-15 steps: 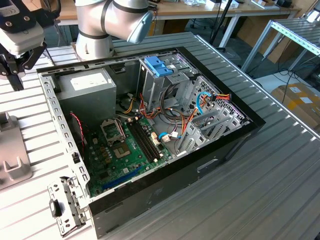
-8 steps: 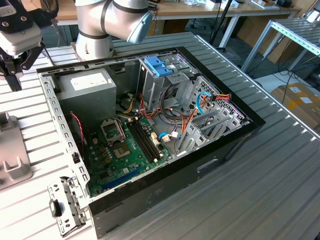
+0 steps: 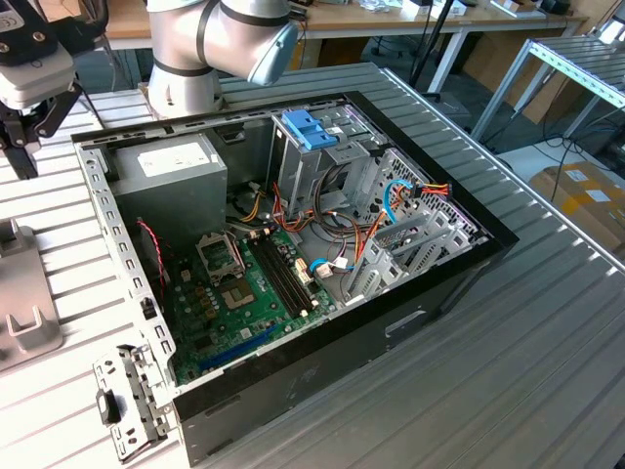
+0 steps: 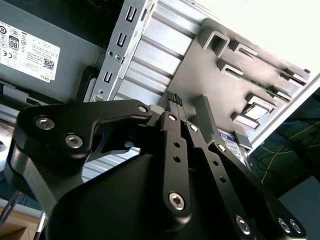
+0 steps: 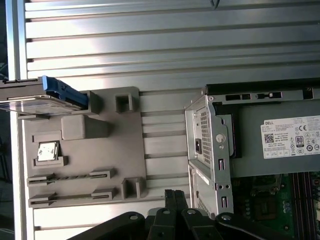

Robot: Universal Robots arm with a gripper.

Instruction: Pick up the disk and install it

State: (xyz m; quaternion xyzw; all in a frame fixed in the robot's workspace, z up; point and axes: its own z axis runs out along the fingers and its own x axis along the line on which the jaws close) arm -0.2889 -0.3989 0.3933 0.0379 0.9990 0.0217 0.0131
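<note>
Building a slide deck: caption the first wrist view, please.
Shut gripper near the grey parts holder, blue-framed disk resting at its edge, open computer case with power supply alongside.

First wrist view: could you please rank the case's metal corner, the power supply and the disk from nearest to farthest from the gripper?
From the gripper:
1. the case's metal corner, at the case's edge.
2. the power supply, inside the case.
3. the disk, at the grey fixture's far end.

The ribbed metal counter (image 3: pixel 547 322) carries a grey fixture plate (image 5: pixel 100 150) below the hand (image 5: pixel 175 194) and an open computer case (image 3: pixel 391 332) just beside the hand. 1 loose perforated bracket (image 3: pixel 127 401) lies farther off, at the case's corner.
</note>
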